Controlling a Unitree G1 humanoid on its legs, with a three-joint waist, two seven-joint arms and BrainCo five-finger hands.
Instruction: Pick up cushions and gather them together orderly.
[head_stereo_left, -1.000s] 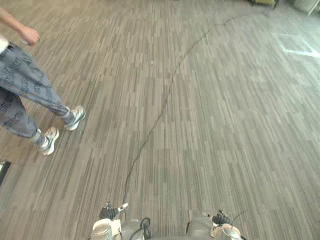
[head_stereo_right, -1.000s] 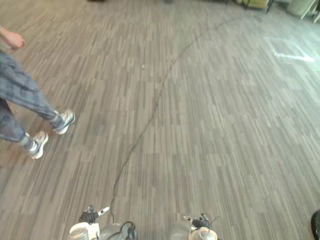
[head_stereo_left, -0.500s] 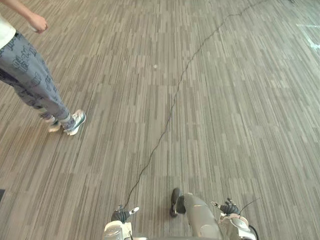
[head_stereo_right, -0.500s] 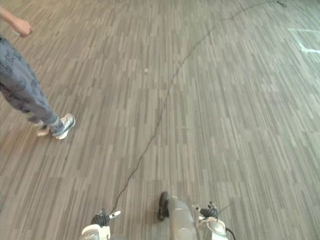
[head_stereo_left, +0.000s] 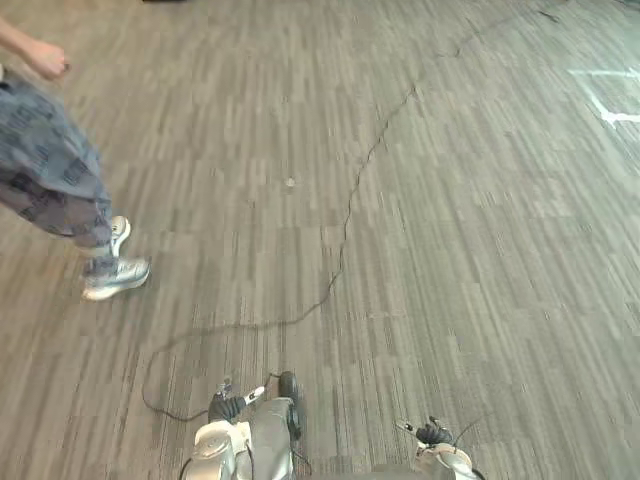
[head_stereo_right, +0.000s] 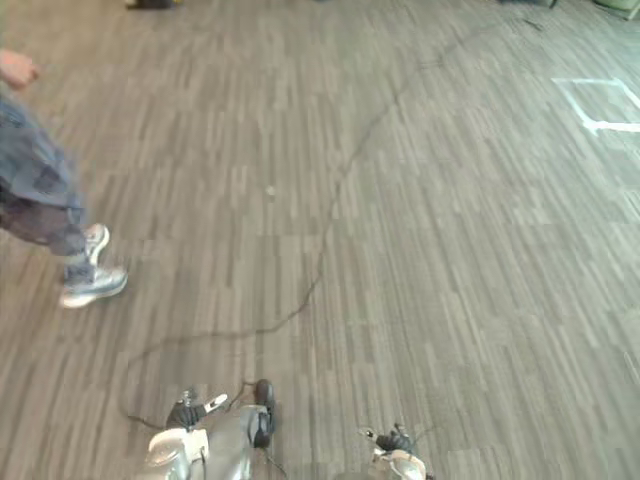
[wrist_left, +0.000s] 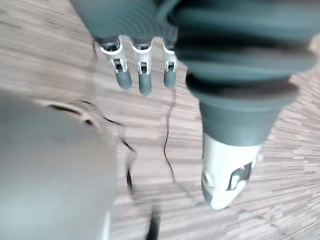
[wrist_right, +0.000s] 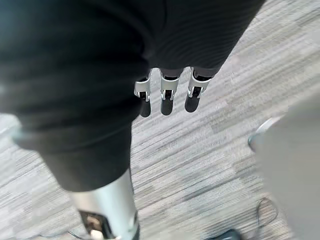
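Carpet (head_stereo_left: 470, 250) stretches ahead, with a person (head_stereo_left: 55, 180) at upper left. Left hand (wrist_left: 144, 77) and right hand (wrist_right: 168, 99) hang loose and empty. Likely the hunting stage: next move needs a cushion found.

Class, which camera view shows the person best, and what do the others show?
The left eye view: the person has hand, legs and both shoes well inside it. The right eye view has the same parts, cropped closer at its edge. Both wrist views face the floor.
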